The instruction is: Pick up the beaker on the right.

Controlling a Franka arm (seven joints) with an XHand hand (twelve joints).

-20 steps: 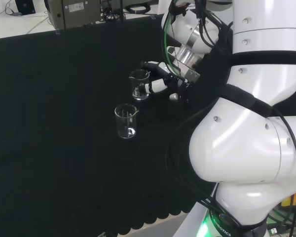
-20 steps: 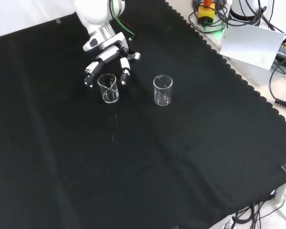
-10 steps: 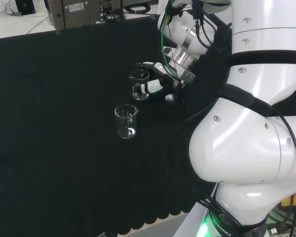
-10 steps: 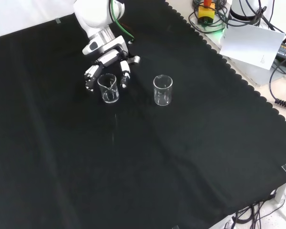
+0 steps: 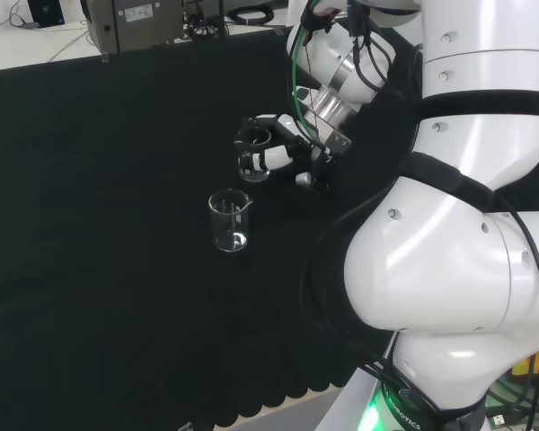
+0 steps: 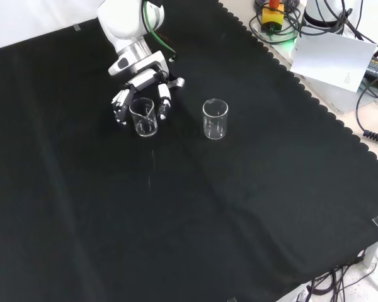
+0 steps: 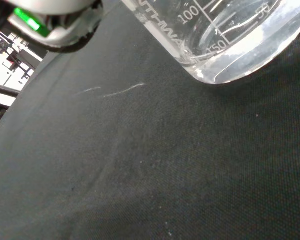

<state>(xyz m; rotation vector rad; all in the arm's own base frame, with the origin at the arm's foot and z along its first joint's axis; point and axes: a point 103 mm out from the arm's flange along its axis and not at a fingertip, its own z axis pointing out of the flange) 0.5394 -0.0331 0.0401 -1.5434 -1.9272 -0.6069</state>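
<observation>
Two clear glass beakers stand upright on the black cloth. In the front view one beaker stands at the left and the other beaker stands alone to its right. The hand reaches down from the top to the left beaker, with fingers spread and fairly straight on either side of the glass. In the head view the hand lies against the farther beaker, while the nearer beaker stands apart from it. The wrist view has that beaker's base close up, resting on the cloth.
The arm's white links take up the head view's right. A white sheet and cables lie beyond the cloth's scalloped edge at the front view's upper right. A grey box stands behind the cloth in the head view.
The hand has moved closer to the beaker at the front view's left, so its fingers now flank the glass. Both beakers stand where they were.
</observation>
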